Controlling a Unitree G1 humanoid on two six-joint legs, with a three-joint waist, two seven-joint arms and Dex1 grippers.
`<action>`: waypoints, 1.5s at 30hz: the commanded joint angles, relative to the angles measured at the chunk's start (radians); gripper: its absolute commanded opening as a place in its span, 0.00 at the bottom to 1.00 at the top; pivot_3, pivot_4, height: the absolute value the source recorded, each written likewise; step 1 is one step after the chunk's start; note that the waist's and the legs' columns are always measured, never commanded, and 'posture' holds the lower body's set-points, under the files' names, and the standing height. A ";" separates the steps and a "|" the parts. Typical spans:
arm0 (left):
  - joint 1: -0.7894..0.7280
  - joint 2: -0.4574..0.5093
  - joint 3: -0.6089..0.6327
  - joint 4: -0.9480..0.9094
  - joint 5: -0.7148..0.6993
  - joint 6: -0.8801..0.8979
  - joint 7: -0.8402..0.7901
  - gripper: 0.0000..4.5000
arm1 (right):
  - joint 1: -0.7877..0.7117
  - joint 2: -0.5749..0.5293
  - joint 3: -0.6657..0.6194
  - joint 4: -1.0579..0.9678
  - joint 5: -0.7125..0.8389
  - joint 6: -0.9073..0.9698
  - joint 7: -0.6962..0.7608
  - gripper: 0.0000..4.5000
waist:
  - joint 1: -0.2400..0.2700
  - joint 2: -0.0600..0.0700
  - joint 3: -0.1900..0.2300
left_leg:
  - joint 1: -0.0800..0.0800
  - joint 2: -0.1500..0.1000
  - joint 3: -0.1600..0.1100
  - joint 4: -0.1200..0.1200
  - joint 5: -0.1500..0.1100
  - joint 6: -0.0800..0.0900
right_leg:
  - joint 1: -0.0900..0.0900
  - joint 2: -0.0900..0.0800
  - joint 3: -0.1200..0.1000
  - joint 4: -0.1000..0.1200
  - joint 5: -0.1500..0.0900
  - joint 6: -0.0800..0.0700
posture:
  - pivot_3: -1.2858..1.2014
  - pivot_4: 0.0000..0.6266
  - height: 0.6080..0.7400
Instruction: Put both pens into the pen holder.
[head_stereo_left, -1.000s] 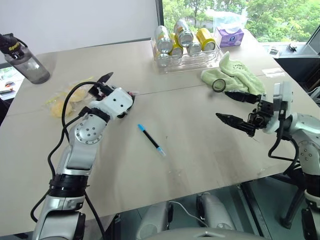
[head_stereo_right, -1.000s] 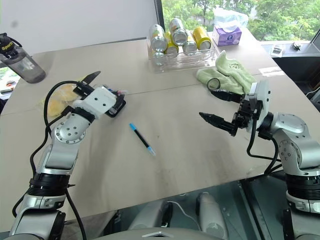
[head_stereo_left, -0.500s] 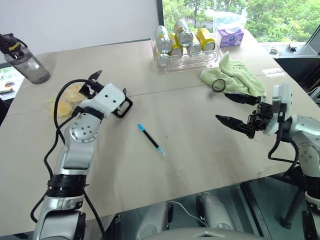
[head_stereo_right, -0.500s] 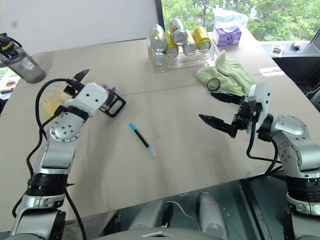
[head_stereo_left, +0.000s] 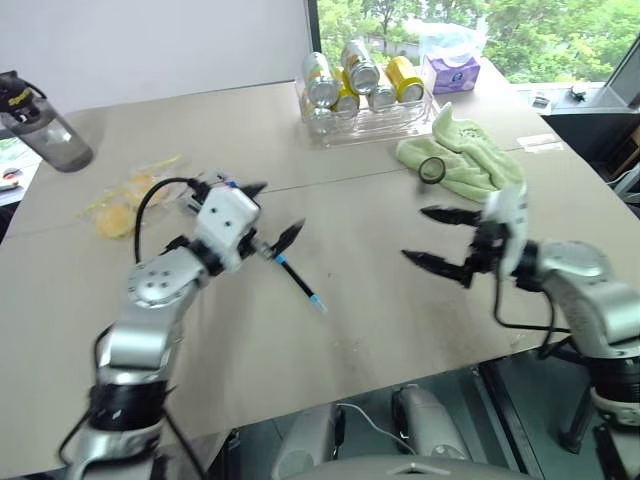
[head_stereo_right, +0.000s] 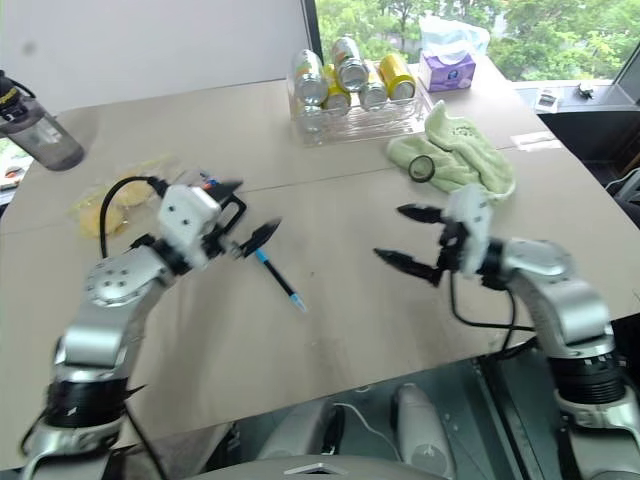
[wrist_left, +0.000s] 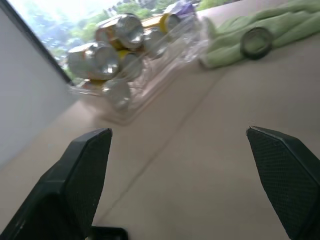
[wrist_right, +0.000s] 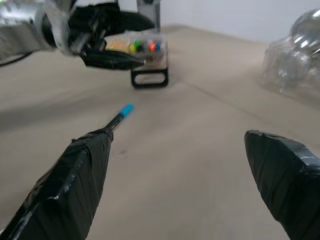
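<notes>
Both grippers spread wide, empty: left gripper (head_stereo_left: 268, 214), right gripper (head_stereo_left: 432, 237). Blue pen (head_stereo_left: 301, 281) flat on table (head_stereo_left: 380, 300), top end under left finger. Holder (wrist_right: 149, 62) behind left gripper, mostly hidden. Pink pen not made out.

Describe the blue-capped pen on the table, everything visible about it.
The pen is slim, with a black barrel, a light-blue cap at the far end and a light-blue tip at the near end; it looks like plastic. It lies flat on the tan table, slanting from the open left claw, which hovers at its cap end, down toward the table's near edge. Only the table visibly touches it. The right wrist view shows its blue cap.
</notes>
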 joint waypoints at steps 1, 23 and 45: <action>0.133 0.151 0.127 -0.101 -0.162 0.215 -0.156 0.99 | -0.050 0.065 0.118 -0.040 -0.066 0.057 -0.081 1.00 | -0.011 0.001 0.000 | 0.000 0.000 0.000 0.000 0.000 0.000 | 0.000 0.000 0.000 0.000 0.000 0.000 | 0.52 0.24 0.99; 0.599 0.284 0.602 -0.208 -0.276 0.382 -0.350 1.00 | -0.233 0.419 0.536 0.253 -0.392 0.255 -0.277 0.80 | -0.009 -0.002 -0.001 | 0.004 -0.001 0.000 -0.003 0.000 0.000 | 0.001 0.000 -0.001 -0.002 0.000 0.000 | 0.52 0.24 0.99; 0.098 -0.218 0.308 -0.231 -0.567 0.523 0.247 1.00 | -0.091 0.353 0.176 -0.035 -0.224 0.187 -0.244 0.00 | 0.013 -0.005 -0.003 | 0.007 -0.002 -0.007 -0.003 0.000 -0.001 | 0.009 -0.001 -0.006 -0.006 0.000 0.000 | 0.52 0.24 0.99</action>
